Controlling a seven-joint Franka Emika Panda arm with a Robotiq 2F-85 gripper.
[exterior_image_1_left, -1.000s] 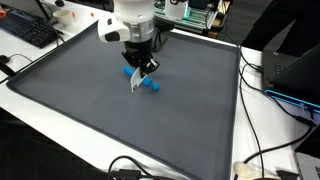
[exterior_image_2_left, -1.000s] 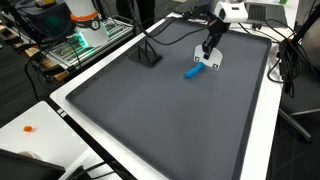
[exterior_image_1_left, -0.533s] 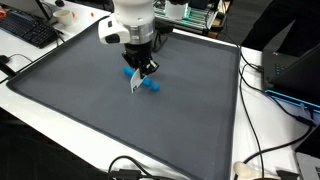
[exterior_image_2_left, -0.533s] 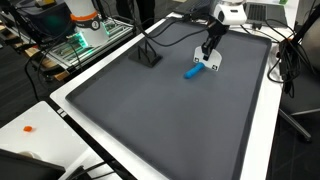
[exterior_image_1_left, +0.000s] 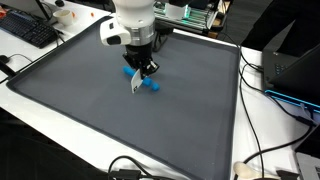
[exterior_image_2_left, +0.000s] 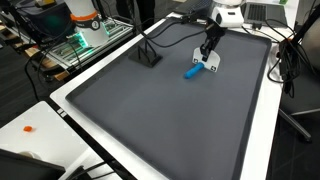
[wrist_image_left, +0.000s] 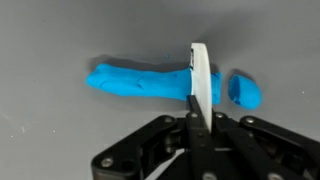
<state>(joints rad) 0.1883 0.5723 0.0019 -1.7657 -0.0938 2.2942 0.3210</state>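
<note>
- Blue dough roll (wrist_image_left: 135, 82) lies flat on the grey mat (wrist_image_left: 60, 30), stretched left to right across the wrist view; the white blade crosses it near its right end
- small blue piece (wrist_image_left: 244, 90) lies just beyond the blade on the other side, apart from the roll; a small gap lies between the two
- gripper (wrist_image_left: 198, 125) comes in from the bottom of the wrist view; its fingers are clamped tight on the white blade, which stands on edge and points away from the camera, down toward the mat
- in an exterior view the gripper (exterior_image_1_left: 143, 68) hangs over the far middle part of the mat (exterior_image_1_left: 80, 110), the blade (exterior_image_1_left: 135, 88) slanting below it, with blue dough showing on either side
- in an exterior view the roll (exterior_image_2_left: 191, 72) lies near the far right part of the mat (exterior_image_2_left: 150, 120), the gripper (exterior_image_2_left: 207, 52) just above its far end
- black stand (exterior_image_2_left: 147, 57) sits on the mat, well apart from the roll
- keyboard (exterior_image_1_left: 28, 30) rests on the white table (exterior_image_1_left: 60, 125) beyond the mat's edge
</note>
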